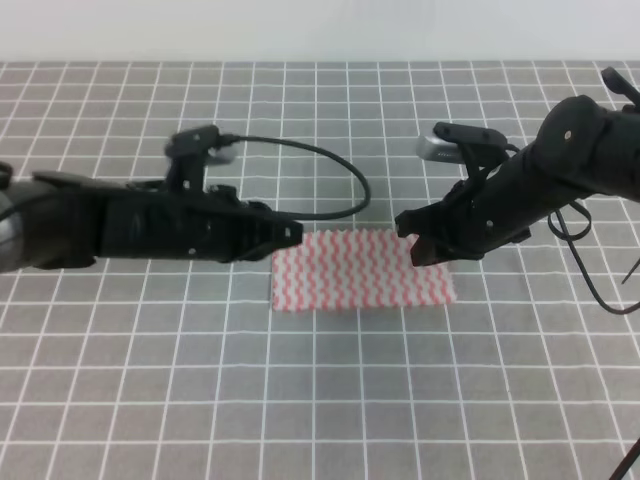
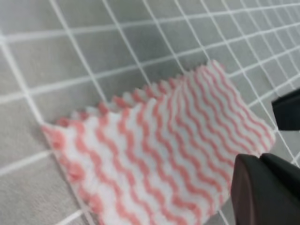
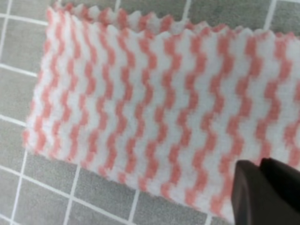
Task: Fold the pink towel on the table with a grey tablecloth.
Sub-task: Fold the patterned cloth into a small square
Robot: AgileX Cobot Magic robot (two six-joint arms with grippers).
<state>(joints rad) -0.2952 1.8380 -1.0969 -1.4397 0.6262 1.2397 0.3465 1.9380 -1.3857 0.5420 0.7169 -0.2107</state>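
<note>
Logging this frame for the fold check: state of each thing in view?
pink towel: folded into a rectangle, two layers showing at the pinked edge, flat on the table.
table with a grey tablecloth: flat, smooth, towel lying on it.
left gripper: at the towel's left end; jaws cannot be judged open or shut.
right gripper: over the towel's right end; jaws cannot be judged open or shut.

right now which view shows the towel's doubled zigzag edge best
The right wrist view: the pink towel shows two offset pinked edges. The left wrist view shows them blurrier; in the exterior high view both arms overlap its far corners.
</note>
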